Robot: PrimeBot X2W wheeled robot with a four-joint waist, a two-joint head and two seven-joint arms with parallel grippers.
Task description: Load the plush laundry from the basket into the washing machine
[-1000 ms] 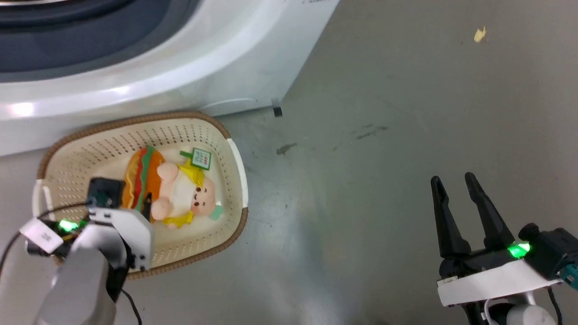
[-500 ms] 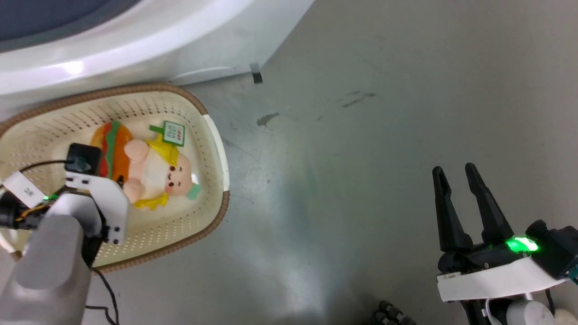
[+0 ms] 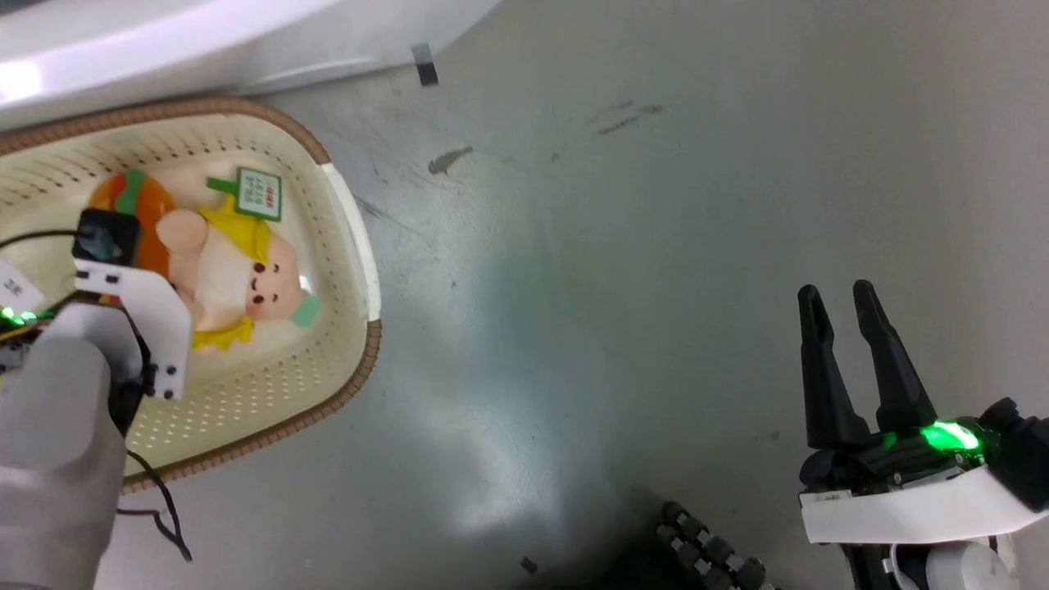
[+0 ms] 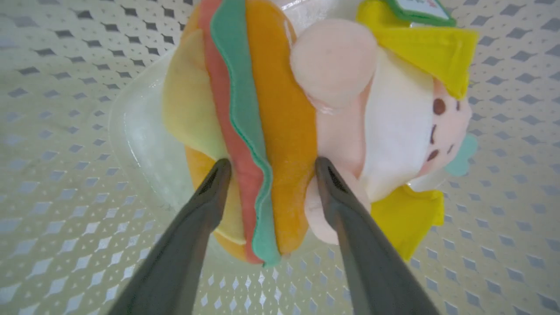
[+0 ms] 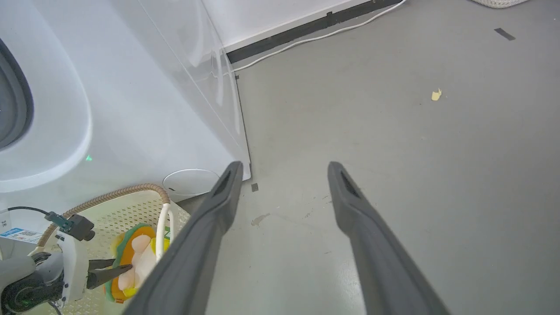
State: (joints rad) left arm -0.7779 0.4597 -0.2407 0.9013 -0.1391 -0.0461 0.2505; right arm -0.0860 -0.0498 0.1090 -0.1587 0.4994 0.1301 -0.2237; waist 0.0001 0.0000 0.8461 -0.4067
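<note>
plush laundry (image 4: 280, 87) (in basket (image 4: 65, 100)), left gripper (image 4: 271, 163) astride

Soft fleecy plush laundry (image 4: 280, 109), matt perforated plastic basket (image 3: 336, 328), glossy washing machine (image 5: 131, 109), smooth scuffed floor (image 3: 656, 246).

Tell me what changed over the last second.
The left pincer sank and the head camera swung: basket and washer slid up-left in view. The toy lies where it was, left pincer open astride its burger half, nothing grasped. Right pincer stays open above the floor.
</note>
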